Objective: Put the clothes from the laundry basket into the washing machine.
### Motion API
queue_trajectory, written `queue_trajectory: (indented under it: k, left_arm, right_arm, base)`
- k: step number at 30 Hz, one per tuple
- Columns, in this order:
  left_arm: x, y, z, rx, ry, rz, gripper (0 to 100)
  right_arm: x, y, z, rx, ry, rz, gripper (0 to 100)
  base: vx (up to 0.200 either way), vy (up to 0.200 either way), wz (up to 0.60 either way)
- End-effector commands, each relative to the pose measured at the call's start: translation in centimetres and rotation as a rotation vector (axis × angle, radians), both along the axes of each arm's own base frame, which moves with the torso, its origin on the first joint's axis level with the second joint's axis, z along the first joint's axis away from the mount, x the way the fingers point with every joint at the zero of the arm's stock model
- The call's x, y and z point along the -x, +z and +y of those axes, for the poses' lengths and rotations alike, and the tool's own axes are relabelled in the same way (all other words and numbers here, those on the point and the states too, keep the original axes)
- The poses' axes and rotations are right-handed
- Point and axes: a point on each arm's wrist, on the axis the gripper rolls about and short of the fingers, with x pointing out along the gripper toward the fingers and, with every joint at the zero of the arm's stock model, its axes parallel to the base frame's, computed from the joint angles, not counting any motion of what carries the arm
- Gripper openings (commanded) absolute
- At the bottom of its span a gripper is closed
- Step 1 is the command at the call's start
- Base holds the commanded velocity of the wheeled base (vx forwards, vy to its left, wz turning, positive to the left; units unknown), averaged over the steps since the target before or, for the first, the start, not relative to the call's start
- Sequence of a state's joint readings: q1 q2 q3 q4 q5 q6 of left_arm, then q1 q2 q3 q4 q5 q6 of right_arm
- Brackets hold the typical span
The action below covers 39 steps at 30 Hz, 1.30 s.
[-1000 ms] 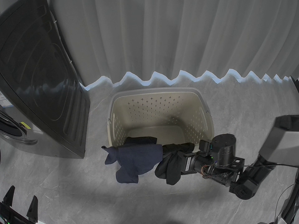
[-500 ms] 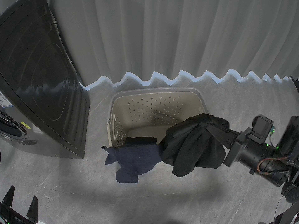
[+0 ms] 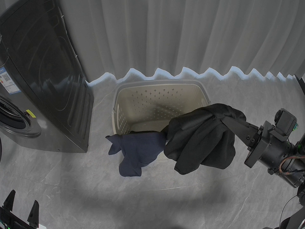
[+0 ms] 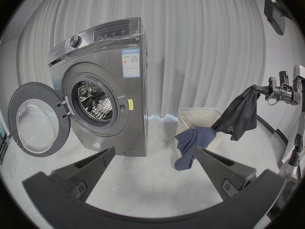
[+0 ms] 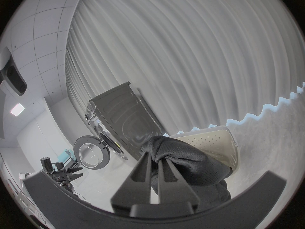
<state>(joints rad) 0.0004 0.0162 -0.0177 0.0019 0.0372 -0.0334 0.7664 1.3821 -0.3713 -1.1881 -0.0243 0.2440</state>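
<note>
The beige laundry basket [image 3: 159, 84] stands on the floor before the curtain. A navy garment [image 3: 138, 150] hangs over its front rim. My right gripper [image 3: 230, 120] is shut on a black garment [image 3: 200, 140], held in the air over the basket's right front corner; its lower end hangs past the rim. From the right wrist, the fingers [image 5: 157, 159] pinch a bunched fold of this black cloth [image 5: 187, 163]. The washing machine [image 3: 41, 80] stands to the left with its drum [image 4: 93, 102] exposed. My left gripper [image 3: 20, 205] is open, low at the near left.
The washer's round door [image 4: 38, 121] is swung fully open to the machine's side. A long pale curtain [image 3: 178, 29] closes off the back. Grey floor [image 3: 95, 188] lies between the basket and the machine.
My right gripper pulled the black garment up from the basket's front rim and out to the right, so it now hangs unfolded. The head camera shifted slightly. The left gripper moved a little, staying open.
</note>
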Motion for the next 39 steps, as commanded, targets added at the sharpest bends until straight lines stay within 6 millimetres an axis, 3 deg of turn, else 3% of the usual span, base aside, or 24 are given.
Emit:
queue_trajectory:
  k: [1, 34, 39]
  left_arm:
    - [-0.1, -0.5, 0.0, -0.001, -0.005, 0.007, 100]
    - [-0.1, -0.5, 0.0, 0.003, -0.008, 0.009, 100]
    - [-0.1, -0.5, 0.0, 0.003, -0.008, 0.009, 100]
  right_arm:
    - [0.0, 0.3, 0.0, -0.010, -0.003, -0.010, 0]
    - [-0.1, 1.2, 0.1, -0.031, -0.001, -0.041, 0]
    - [-0.2, 1.4, 0.1, -0.045, -0.004, -0.055, 0]
  base:
    - [0.000, 0.200, 0.00]
    - [0.000, 0.200, 0.00]
    - [0.000, 0.000, 0.00]
